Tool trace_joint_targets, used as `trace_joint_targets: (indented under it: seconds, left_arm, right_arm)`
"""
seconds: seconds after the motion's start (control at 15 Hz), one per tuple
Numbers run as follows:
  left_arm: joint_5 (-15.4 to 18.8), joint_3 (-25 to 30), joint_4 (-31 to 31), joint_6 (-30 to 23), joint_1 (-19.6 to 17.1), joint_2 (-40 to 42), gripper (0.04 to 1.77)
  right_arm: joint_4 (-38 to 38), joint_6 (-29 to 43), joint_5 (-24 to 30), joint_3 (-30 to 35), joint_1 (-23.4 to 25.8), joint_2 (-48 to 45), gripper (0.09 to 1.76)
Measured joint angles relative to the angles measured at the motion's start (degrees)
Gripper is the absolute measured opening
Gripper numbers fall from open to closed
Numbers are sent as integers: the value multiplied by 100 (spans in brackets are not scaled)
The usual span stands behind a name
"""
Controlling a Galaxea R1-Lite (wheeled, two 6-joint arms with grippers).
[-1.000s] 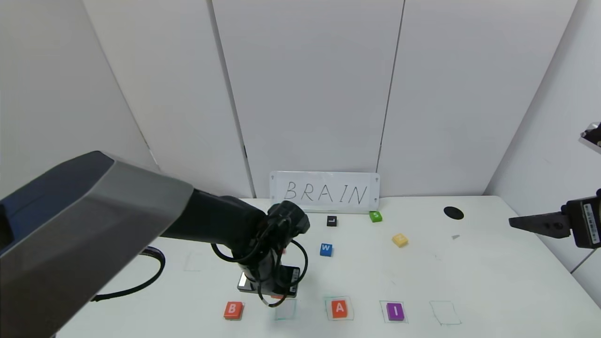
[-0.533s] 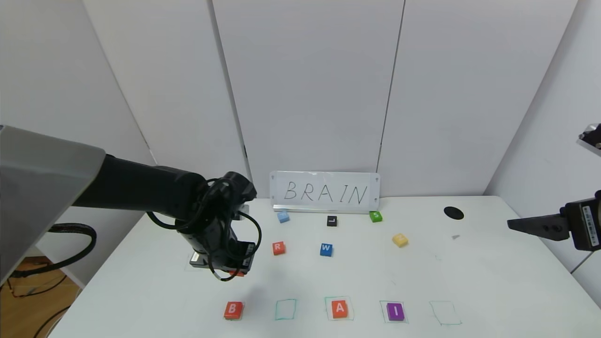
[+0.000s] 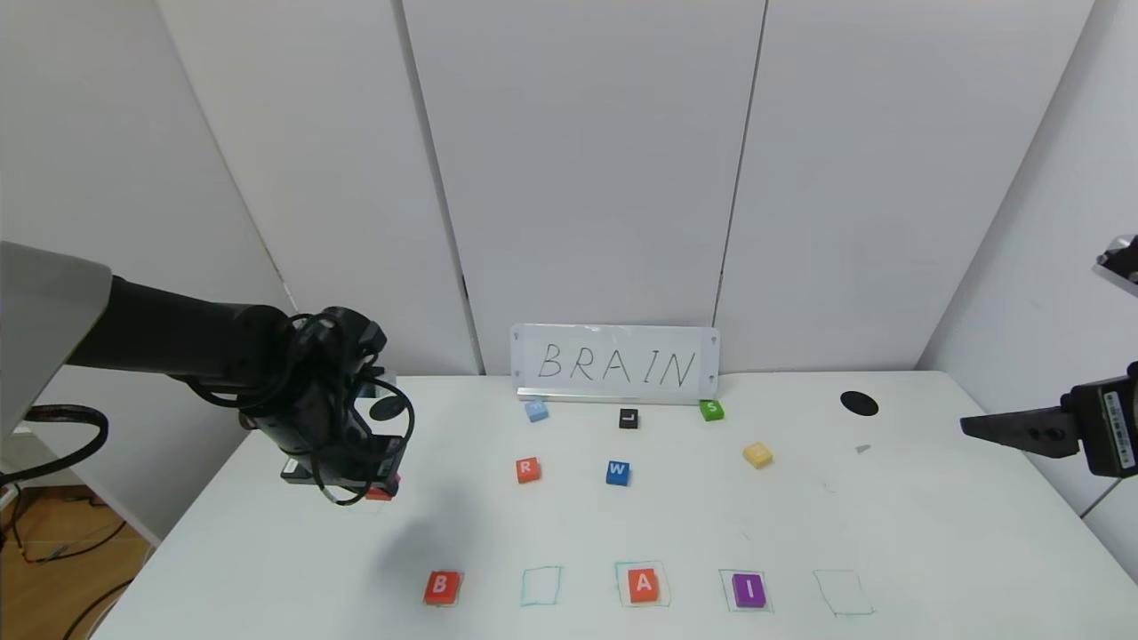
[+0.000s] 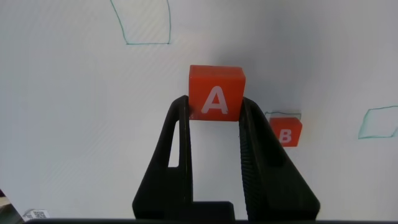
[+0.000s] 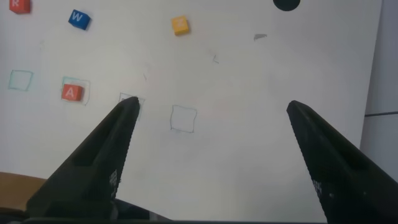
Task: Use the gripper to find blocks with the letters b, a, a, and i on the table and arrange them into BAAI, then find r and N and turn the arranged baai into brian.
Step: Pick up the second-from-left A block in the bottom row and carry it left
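Holding an orange-red A block (image 4: 216, 93) between its fingers, our left gripper (image 3: 378, 487) hangs over the far left part of the table (image 3: 933, 542), well left of the R block (image 3: 527, 469). In the left wrist view the two black fingers (image 4: 180, 149) press on either side of that A, and the block is lifted above the white surface.

Along the near edge we see a row of green drawn squares. The B block (image 3: 442, 587) sits at the left end, then an unfilled square (image 3: 541, 586), then a second A block (image 3: 642, 584) in its square, then the purple I block (image 3: 749, 589) in the next, and an unfilled square (image 3: 842, 592) at the right end.

Farther back, the yellow N block (image 3: 757, 454) lies right of the blue W block (image 3: 618, 472). A light blue block (image 3: 535, 410), a black L block (image 3: 629, 418) and a green S block (image 3: 710, 410) stand just in front of the sign (image 3: 615, 364) reading BRAIN.

Our right gripper (image 5: 211, 134) is parked off the right side of the table, its fingers spread wide with nothing between them.
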State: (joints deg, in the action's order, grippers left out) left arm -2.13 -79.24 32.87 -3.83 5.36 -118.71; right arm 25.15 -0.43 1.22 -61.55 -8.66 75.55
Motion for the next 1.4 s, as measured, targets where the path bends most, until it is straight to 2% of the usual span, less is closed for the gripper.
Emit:
trace_joint_targets:
  seconds: [0.27,0.53,1.4]
  left_arm:
    - [4,-213,50,268,-440,-332,50]
    - [4,-404,41,310,-641,-717,50]
    - [-5,-852,71,378,-720,-1296,50]
  right_arm:
    - [-9,2,-16,44,-85,-7,171]
    - [-13,0,-18,63,-107,-11,171]
    - [-17,0,-46,78,-149,-11,171]
